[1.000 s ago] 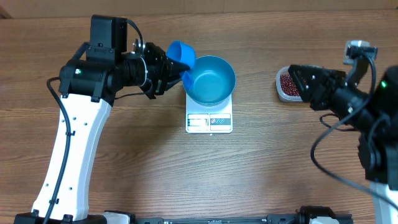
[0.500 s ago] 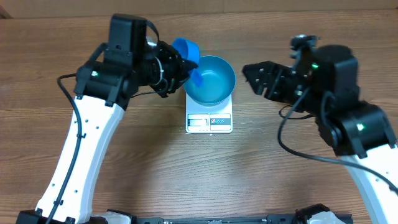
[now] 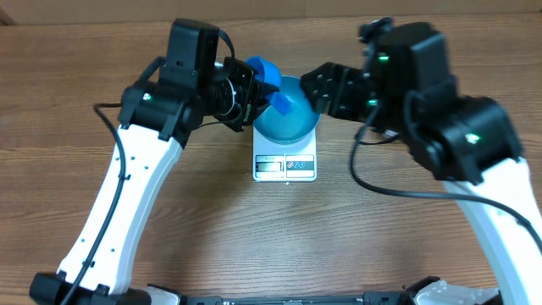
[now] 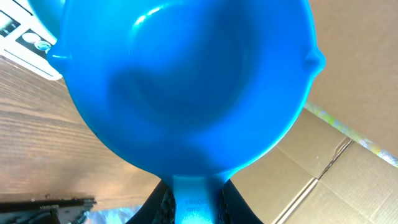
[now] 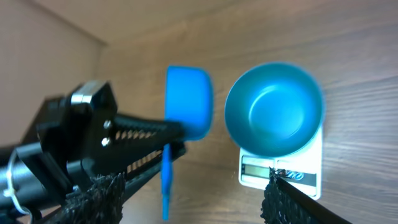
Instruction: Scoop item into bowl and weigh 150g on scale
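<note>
Your left gripper [image 3: 247, 97] clamps the blue scoop [image 3: 269, 83] by its handle above the blue bowl [image 3: 290, 129] on the scale [image 3: 284, 167]; your right gripper [image 3: 320, 89] hangs open, empty

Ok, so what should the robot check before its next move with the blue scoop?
1. Left end effector shut on the scoop handle: ok.
2. Beans in the scoop: not ok, it looks empty.
3. Bowl sitting on the scale: ok.
4. Beans in the bowl: not ok, none show.
5. Right end effector open and holding nothing: ok.
6. Scale reading: cannot tell, too small to read.
</note>
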Robot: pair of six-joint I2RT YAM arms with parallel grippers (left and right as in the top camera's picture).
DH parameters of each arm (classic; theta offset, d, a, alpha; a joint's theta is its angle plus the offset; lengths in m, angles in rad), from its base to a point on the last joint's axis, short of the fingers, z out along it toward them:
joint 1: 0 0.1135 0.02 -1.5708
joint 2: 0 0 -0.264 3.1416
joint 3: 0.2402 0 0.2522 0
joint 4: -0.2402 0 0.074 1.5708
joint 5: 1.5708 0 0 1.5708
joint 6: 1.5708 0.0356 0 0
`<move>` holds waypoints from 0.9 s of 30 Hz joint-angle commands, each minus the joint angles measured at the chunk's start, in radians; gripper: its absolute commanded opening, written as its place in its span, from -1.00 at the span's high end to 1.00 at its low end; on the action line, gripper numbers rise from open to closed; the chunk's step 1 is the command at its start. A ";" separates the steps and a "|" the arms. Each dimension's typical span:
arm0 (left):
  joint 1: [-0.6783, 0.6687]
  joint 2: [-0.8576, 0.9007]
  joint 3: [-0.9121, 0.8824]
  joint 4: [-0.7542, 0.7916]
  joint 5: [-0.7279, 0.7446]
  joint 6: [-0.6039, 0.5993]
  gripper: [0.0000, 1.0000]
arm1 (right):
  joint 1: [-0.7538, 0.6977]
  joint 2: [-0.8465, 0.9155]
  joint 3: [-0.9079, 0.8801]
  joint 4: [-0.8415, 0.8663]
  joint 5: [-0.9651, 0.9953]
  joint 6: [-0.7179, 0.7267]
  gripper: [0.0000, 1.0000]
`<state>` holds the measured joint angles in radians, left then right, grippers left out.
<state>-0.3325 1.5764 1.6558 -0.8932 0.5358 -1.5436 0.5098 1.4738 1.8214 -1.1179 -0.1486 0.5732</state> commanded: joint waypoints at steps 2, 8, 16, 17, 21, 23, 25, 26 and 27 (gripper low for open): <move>-0.005 0.059 -0.001 0.017 0.118 -0.035 0.92 | 0.064 0.062 0.011 0.000 0.056 0.031 -0.44; 0.010 0.088 -0.001 0.039 0.182 -0.034 0.92 | 0.074 0.111 0.011 -0.003 0.088 0.113 -0.40; 0.025 0.088 -0.001 0.058 0.183 -0.034 0.91 | 0.074 0.112 0.006 0.002 0.106 0.112 -0.08; 0.025 0.088 -0.001 0.062 0.184 -0.035 0.92 | 0.074 0.112 0.004 0.004 0.106 0.113 -0.06; 0.024 0.088 -0.001 0.091 0.183 -0.035 0.92 | 0.074 0.113 -0.023 0.012 0.111 0.159 -0.01; 0.024 0.088 -0.001 0.098 0.183 -0.035 0.92 | 0.074 0.115 -0.035 0.024 0.125 0.161 0.02; 0.023 0.088 -0.001 0.098 0.183 -0.035 0.91 | 0.074 0.118 -0.035 0.041 0.128 0.161 0.14; 0.023 0.088 -0.001 0.098 0.183 -0.035 0.91 | 0.074 0.119 -0.035 0.048 0.128 0.161 0.14; 0.021 0.088 -0.001 0.098 0.183 -0.035 0.92 | 0.074 0.119 -0.035 0.058 0.124 0.161 0.19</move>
<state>-0.3134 1.6695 1.6554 -0.7990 0.7006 -1.5696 0.5831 1.5879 1.7893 -1.0847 -0.0425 0.7223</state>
